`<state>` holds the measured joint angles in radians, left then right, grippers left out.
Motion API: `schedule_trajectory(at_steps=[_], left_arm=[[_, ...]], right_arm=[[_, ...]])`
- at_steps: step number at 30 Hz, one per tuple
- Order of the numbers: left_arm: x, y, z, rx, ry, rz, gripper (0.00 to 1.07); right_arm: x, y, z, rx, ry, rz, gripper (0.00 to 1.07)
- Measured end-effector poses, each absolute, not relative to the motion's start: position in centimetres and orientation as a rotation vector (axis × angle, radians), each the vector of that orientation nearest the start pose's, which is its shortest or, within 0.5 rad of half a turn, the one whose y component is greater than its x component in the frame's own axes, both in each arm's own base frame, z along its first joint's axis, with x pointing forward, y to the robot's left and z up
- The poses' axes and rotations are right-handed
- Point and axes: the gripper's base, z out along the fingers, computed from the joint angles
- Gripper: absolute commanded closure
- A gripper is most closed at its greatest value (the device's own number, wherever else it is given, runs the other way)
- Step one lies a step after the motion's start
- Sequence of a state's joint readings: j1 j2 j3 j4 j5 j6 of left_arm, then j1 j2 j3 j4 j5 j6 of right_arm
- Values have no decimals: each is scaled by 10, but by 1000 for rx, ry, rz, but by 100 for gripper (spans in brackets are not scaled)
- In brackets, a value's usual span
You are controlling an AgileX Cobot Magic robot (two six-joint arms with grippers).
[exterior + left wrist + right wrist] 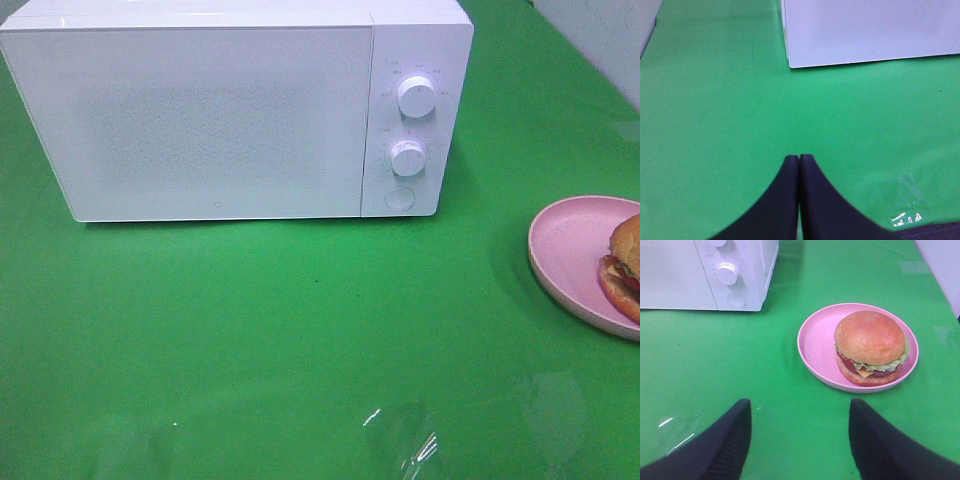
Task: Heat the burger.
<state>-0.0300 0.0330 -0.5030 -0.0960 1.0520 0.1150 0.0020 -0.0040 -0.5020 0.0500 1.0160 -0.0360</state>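
Green cloth: covers the whole table; everything stands on it.
Microwave: white, at the far side of the table in the high view, its door shut and facing the camera.
Controls: two round white knobs, upper and lower, one above the other on the panel to the right of the door, with a round button just under them.
Plate: pink, round, on the cloth to the right of the microwave and nearer the camera, well apart from it; the right edge of the high view cuts it off.
Burger: sits on the plate, toward one side of it and not in the middle; golden-brown bun on top, green lettuce, red tomato, yellow cheese and a dark patty showing below; nothing touches it.
Left gripper: black fingers pressed together tip to tip, holding nothing, above bare cloth with a corner of the microwave beyond.
Right gripper: black fingers spread wide, empty, above the cloth just short of the plate, with the burger ahead of the gap.
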Motion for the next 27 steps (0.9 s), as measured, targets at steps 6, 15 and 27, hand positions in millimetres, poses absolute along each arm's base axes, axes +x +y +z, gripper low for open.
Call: schedule_trajectory(at_steps=[6, 15, 27], left_arm=[[-1, -8, 279, 119, 2050, -41, 106], [-6, -8, 279, 119, 2021, -39, 106], [-6, -7, 279, 118, 2021, -38, 106]], right_arm=[[-4, 4, 282, -40, 1992, 38, 52], [-4, 4, 282, -40, 1992, 38, 52], [-4, 4, 282, -40, 1992, 38, 52]])
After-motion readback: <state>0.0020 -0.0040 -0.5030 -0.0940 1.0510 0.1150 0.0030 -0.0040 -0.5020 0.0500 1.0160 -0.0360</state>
